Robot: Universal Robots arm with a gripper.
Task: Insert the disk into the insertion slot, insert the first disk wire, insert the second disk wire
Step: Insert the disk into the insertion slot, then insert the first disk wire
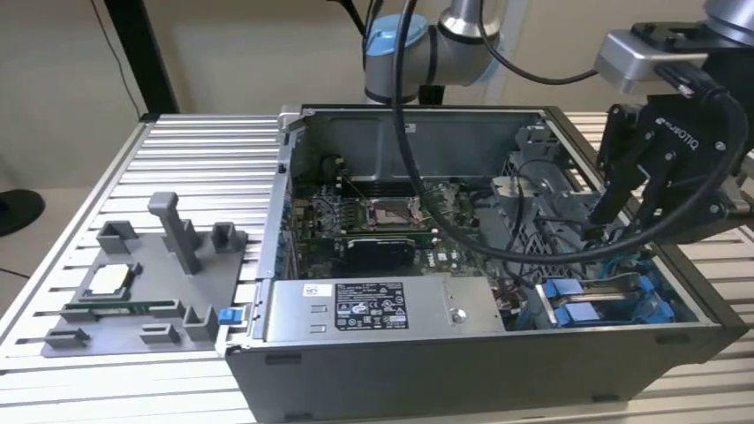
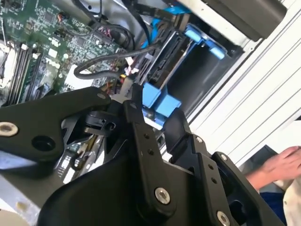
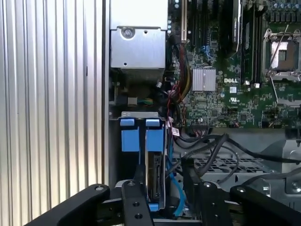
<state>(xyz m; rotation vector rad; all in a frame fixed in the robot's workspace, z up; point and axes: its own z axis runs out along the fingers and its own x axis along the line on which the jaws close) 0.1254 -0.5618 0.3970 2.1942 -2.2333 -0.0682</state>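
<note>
The disk (image 3: 155, 175) stands edge-on in the insertion slot (image 3: 126, 176), its blue carrier tabs (image 3: 154, 139) at one end. In the exterior view the slot (image 1: 613, 299) lies at the near right corner of the open computer case, with the blue tabs (image 1: 574, 305) showing. My gripper (image 3: 163, 165) hangs just above the disk, open, one finger on each side and nothing between them. In the second wrist view the gripper (image 2: 155, 101) hovers over the blue tabs (image 2: 160, 101). A thin blue cable (image 3: 175, 190) and black wires (image 3: 207, 146) run beside the disk.
A grey power-supply box (image 1: 353, 307) lies along the case's front wall, with the green motherboard (image 1: 377, 221) behind it. A grey fixture with small parts (image 1: 141, 291) sits on the ribbed table (image 1: 200, 159). A person's hand (image 2: 282, 165) rests outside the case.
</note>
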